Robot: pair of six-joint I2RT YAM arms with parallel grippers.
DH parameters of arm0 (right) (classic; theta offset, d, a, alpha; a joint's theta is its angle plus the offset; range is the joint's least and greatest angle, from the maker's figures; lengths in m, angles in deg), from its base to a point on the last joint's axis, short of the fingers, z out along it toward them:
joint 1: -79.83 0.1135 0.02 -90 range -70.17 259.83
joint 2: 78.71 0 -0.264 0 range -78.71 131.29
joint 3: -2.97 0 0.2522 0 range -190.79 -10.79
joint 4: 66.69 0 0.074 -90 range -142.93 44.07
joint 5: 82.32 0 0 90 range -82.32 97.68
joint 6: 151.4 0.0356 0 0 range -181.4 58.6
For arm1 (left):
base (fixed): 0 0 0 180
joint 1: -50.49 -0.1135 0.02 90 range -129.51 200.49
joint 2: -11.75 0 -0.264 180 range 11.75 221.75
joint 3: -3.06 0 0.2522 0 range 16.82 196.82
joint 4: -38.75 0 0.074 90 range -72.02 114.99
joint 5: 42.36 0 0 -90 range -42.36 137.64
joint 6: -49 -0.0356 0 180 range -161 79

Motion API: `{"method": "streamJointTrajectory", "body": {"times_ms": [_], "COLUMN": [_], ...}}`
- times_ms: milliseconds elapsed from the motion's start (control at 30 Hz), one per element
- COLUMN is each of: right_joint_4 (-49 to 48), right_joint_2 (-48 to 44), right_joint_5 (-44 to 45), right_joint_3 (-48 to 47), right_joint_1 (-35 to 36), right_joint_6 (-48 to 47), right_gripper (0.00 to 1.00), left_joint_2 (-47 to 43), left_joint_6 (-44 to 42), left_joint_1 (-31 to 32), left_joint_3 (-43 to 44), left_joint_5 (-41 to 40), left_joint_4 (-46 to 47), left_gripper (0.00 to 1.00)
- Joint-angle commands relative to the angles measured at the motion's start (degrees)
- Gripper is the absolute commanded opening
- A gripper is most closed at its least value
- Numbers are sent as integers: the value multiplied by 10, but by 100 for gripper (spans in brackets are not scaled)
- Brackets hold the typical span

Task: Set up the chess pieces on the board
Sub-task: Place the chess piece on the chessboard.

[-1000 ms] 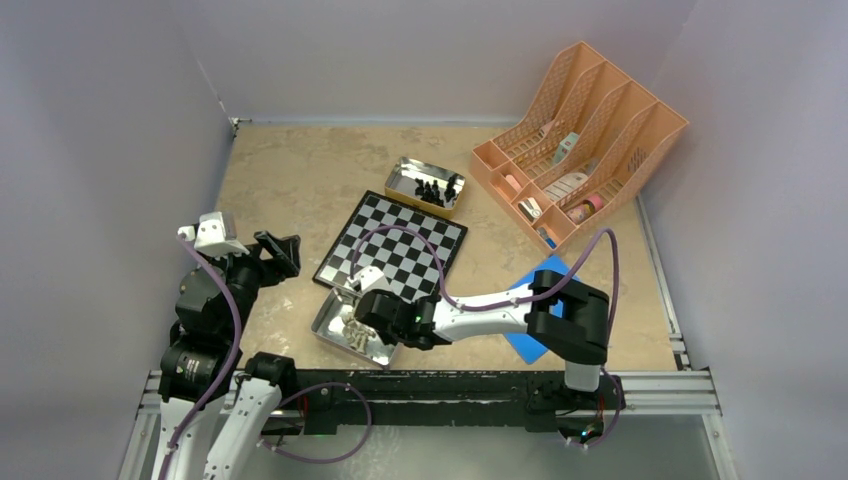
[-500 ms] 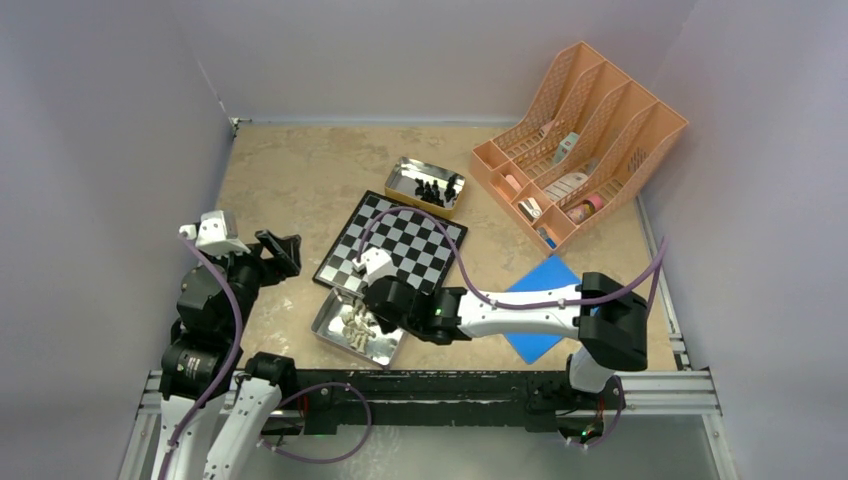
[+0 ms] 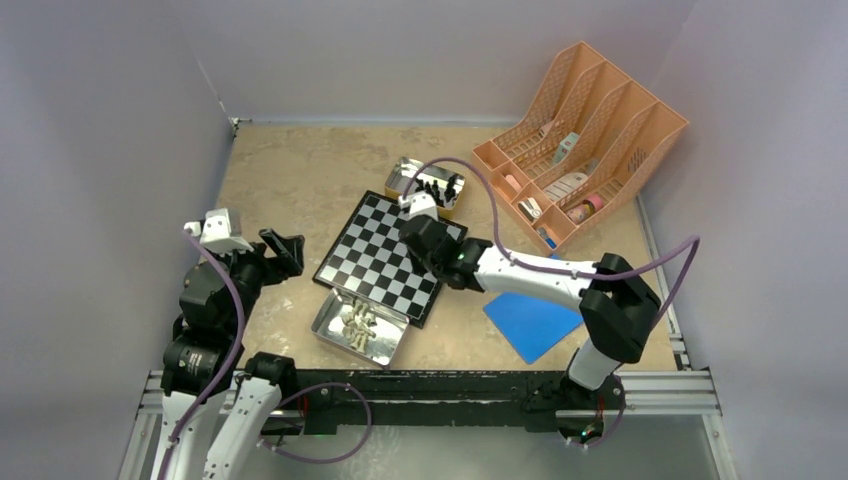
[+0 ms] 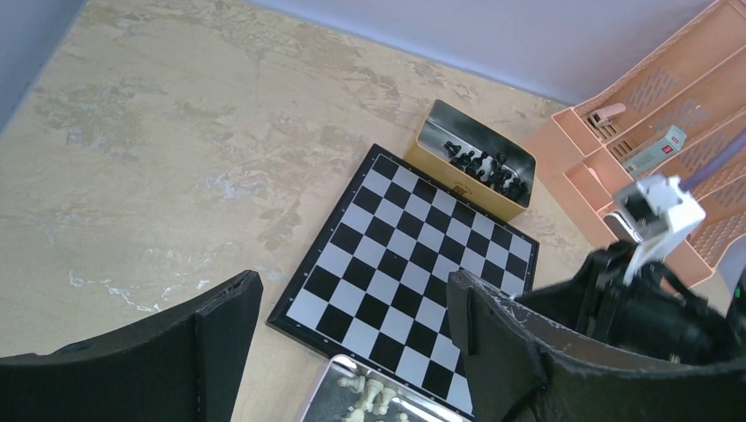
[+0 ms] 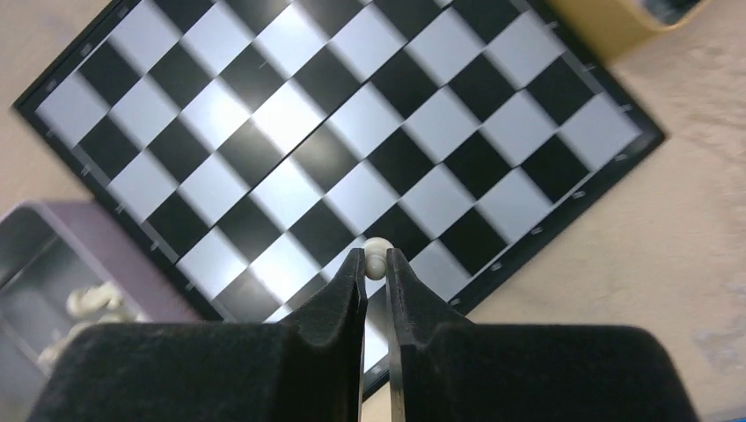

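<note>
The black-and-white checkered board (image 3: 372, 252) lies mid-table, and no pieces show on it. My right gripper (image 5: 376, 256) hangs over the board's right part (image 5: 290, 114), shut on a small cream-white chess piece (image 5: 376, 248) at its fingertips. In the top view that gripper (image 3: 424, 234) is over the board, right of its middle. Several white pieces (image 3: 357, 322) lie in a metal tin (image 3: 325, 327) at the board's near edge. Black pieces (image 3: 433, 188) sit in a second tin (image 3: 404, 172) beyond the board. My left gripper (image 4: 352, 290) is open and empty, left of the board (image 4: 413, 255).
An orange file organizer (image 3: 575, 140) holding small items stands at the back right. A blue flat square (image 3: 530, 322) lies right of the board under my right arm. Walls close in the table on the left, back and right.
My right arm has left the white-piece tin with a white piece and swung away across the board toward its far right corner. The left arm has stayed put.
</note>
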Motion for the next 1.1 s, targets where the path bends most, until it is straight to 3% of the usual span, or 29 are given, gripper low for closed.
{"method": "streamJointTrajectory", "body": {"times_ms": [0, 367, 1067], "right_joint_4": [0, 21, -17], "right_joint_2": [2, 118, 165], "right_joint_5": [27, 40, -8], "right_joint_3": [-47, -141, -132], "right_joint_1": [-50, -138, -185], "right_joint_6": [-24, -44, -47], "right_gripper": [10, 11, 13], "left_joint_2": [3, 21, 22], "left_joint_6": [-3, -10, -12], "left_joint_1": [-3, -3, -3], "left_joint_3": [-5, -5, -7], "left_joint_5": [15, 26, 32], "left_joint_4": [25, 27, 32], "left_gripper": [77, 77, 78]}}
